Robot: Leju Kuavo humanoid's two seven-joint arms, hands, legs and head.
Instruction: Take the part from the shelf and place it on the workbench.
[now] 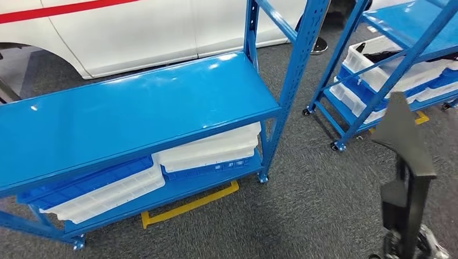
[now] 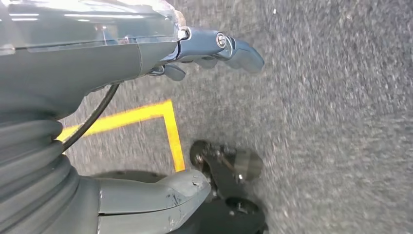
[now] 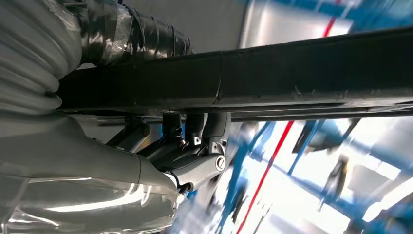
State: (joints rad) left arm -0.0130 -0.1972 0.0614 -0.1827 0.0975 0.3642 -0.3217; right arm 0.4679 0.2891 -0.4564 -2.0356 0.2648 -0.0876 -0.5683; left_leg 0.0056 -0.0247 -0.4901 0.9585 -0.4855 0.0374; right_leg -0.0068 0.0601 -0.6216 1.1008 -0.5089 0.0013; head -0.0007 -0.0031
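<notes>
We judge the carry step under way: the right hand (image 3: 195, 146) has its fingers (image 3: 214, 124) clamped on the black part (image 1: 405, 162). The left hand (image 2: 214, 48) hangs, fingers apart. Next: lower the part onto the bench (image 1: 135, 108), beyond the fingers.

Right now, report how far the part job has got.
Done: the black part is off the shelf, gripped by the right hand. In hand: carrying it; the blue workbench lies ahead with a bare top. Left: setting the part down there. The left hand hangs over the floor holding nothing.
</notes>
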